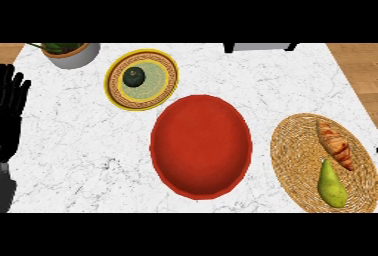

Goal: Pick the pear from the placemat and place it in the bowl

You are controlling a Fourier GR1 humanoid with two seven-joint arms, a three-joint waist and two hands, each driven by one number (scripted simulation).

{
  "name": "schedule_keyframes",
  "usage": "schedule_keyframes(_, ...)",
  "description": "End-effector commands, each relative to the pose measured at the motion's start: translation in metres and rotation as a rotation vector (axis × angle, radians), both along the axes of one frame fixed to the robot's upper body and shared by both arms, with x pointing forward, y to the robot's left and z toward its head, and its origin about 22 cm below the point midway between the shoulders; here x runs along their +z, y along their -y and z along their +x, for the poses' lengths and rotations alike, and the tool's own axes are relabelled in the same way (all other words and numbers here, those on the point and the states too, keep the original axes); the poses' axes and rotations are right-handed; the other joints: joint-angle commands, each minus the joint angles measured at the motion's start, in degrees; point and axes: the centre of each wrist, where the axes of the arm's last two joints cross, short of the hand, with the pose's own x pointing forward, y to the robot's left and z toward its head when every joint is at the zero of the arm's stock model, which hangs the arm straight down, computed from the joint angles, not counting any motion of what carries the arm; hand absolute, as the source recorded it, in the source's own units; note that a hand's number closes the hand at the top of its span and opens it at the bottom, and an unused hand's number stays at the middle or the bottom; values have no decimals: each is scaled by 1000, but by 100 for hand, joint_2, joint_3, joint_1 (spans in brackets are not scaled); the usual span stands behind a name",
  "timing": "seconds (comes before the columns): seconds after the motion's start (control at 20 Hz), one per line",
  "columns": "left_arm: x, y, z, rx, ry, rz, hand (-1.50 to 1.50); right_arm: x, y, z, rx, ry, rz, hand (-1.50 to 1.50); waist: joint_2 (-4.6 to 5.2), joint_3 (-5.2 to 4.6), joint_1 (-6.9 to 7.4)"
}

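Since the pear [331, 182] lies on the woven placemat [295, 150] at the near right of the counter [74, 150], the coming move turns on how far it sits from the only hand that shows. The left hand [13, 100] rests at the far left edge of the view, with its fingers straight, held upward and holding nothing. From that hand the pear lies well to the right and somewhat nearer, with the red bowl [201, 145] between the two. The right hand does not show at all. Even so, the pear is on the right side, so the right arm looks the better placed to reach it. The pear lies on its side with its long axis running near to far and tipped a little. Its narrow stem end points away and slightly left, and its broad end is toward the near edge of the placemat. A croissant [336, 142] lies just beyond it on the same mat, close to the stem end. The bowl holds nothing, so the pick is not yet begun. Farther left are a yellow plate [114, 80] carrying a dark green fruit [134, 76] and a pot [74, 54].
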Motion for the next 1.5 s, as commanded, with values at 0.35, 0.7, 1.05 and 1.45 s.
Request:
schedule_keyframes(0.35, 7, 9, 0, -36, 5, -3, 0, 55, 7, -10, 0, -372, -483, -150, 15, 13, 197)
schedule_keyframes(0.7, -8, 11, 14, -52, 4, 14, 0, 51, 14, -5, -35, -420, -461, -150, 47, 23, 276)
schedule_keyframes(1.05, -2, 8, 17, -51, -8, -14, 0, 26, 28, 6, -44, -467, -463, -150, 47, 23, 295)
schedule_keyframes(1.45, 11, 28, 24, -52, 17, 4, 0, -11, 36, 22, -84, -494, -452, -150, 45, 24, 295)
